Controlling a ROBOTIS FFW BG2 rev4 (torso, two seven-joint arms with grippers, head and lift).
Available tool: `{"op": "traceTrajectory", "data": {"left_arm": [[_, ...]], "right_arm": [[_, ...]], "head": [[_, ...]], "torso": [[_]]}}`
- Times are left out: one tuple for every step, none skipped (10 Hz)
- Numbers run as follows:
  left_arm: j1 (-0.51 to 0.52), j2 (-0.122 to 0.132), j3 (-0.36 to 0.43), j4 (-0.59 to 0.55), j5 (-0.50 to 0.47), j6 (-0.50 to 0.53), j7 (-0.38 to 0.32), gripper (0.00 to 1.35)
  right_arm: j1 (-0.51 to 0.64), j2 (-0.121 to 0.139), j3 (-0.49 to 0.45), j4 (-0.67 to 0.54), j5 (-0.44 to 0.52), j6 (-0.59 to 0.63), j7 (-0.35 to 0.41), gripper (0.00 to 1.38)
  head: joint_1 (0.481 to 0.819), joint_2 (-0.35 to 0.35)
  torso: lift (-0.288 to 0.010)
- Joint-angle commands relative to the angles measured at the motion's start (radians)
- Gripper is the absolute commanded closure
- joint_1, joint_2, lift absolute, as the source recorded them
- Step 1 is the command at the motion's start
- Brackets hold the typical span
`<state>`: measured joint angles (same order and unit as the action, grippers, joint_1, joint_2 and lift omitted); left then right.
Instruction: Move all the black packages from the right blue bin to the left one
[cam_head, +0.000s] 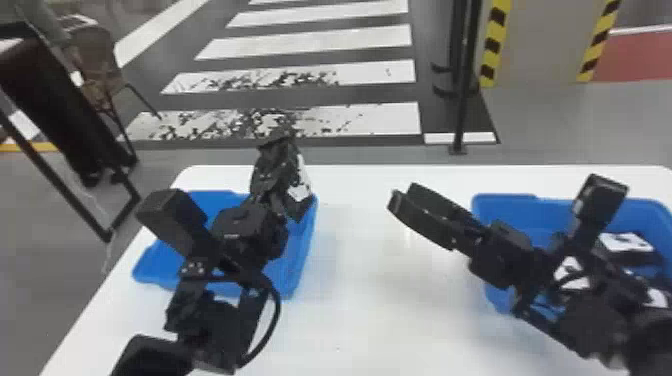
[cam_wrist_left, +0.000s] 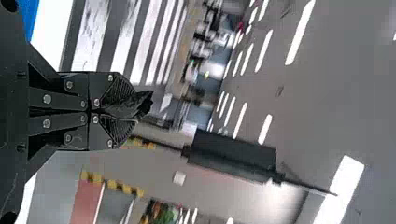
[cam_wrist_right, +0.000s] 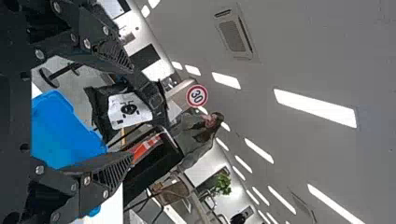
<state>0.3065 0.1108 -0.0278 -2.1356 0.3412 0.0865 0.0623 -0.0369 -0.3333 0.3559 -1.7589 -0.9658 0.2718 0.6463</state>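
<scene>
Pinching 1 black package (cam_wrist_right: 123, 109) with the left gripper (cam_wrist_left: 123, 111), hung lengthwise below it by the left blue bin's (cam_head: 303, 260) far right corner, away from the spread right gripper (cam_head: 402, 193); probably needs easing near and left before release.

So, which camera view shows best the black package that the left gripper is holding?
The right wrist view: there the black package shows its white label broadly. The head view has it more edge-on, over the left blue bin; the left wrist view, a crumpled end in the left gripper.
</scene>
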Motion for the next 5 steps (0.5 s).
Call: {"op": "traceTrajectory", "data": {"left_arm": [[-0.086, -0.014, 0.082, 0.247, -0.162, -0.222, 0.03, 1.21], [-0.118, -0.025, 0.149, 0.333, -0.335, -0.278, 0.074, 1.21], [-0.152, -0.028, 0.199, 0.424, -0.439, -0.349, 0.09, 1.21], [-0.174, -0.026, 0.209, 0.527, -0.395, -0.44, 0.09, 1.21], [-0.159, -0.026, 0.179, 0.527, -0.305, -0.45, 0.09, 0.95]], "right_arm": [[0.002, -0.001, -0.003, 0.01, 0.005, -0.002, 0.0, 0.12], [0.002, -0.001, -0.003, 0.015, 0.011, 0.001, -0.002, 0.12], [0.002, -0.003, -0.007, 0.02, 0.017, 0.001, -0.002, 0.12], [0.002, -0.003, -0.009, 0.027, 0.015, 0.005, -0.004, 0.12], [0.007, -0.004, -0.021, 0.027, 0.019, 0.005, -0.004, 0.12]], "head": [[0.653, 0.252], [0.65, 0.305], [0.649, 0.332], [0.646, 0.35], [0.652, 0.35]], "torso": [[-0.171], [-0.171], [-0.171], [-0.171], [-0.171]]}}
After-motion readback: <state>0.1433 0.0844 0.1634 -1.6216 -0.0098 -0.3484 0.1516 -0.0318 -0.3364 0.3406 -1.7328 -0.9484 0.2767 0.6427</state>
